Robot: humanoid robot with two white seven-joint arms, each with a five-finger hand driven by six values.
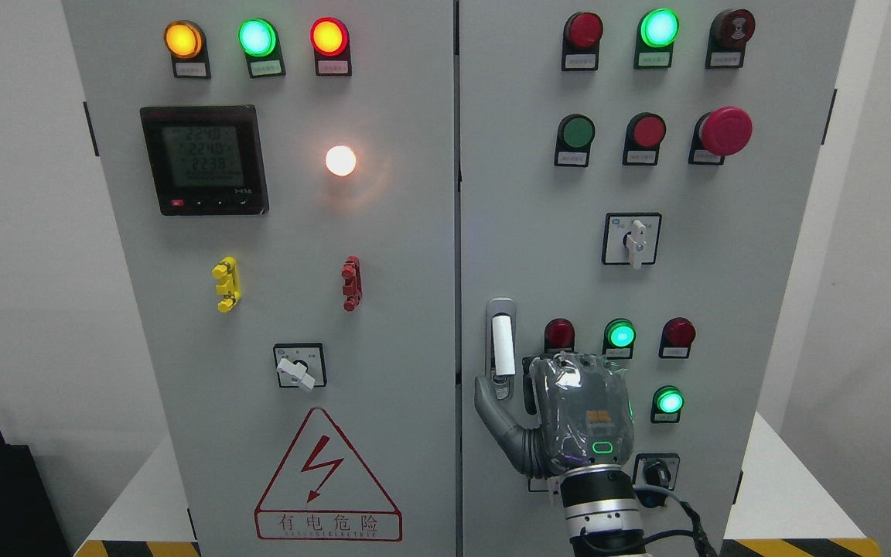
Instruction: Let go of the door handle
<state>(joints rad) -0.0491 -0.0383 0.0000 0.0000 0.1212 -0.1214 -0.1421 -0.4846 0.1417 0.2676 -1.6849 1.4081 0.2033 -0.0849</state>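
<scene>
The right hand (pixel 561 414) comes up from the bottom of the picture, right of the middle, and sits flat-backed against the right door (pixel 724 271) of a big grey metal cabinet (pixel 414 309). The door handle (pixel 500 344) is just left of the hand, near the seam between the two doors: a tall silver plate with a smooth white bar standing upright in it. The thumb (pixel 492 410) sticks out to the left and its tip touches the bottom of the handle plate. The other fingers are hidden behind the back of the hand, so I cannot tell if they are curled or spread. Nothing seems to be wrapped around the white bar, so I think the hand is not holding it and the thumb is about to press the release at the bottom of the plate. The hand is dark grey, with a shiny clear cover and a small green light. The wrist is a ring of white and black. The doors look smooth and painted. Round lamps (pixel 619 334) glow green and red near the hand, so it should not bump them. The left hand does not show.
</scene>
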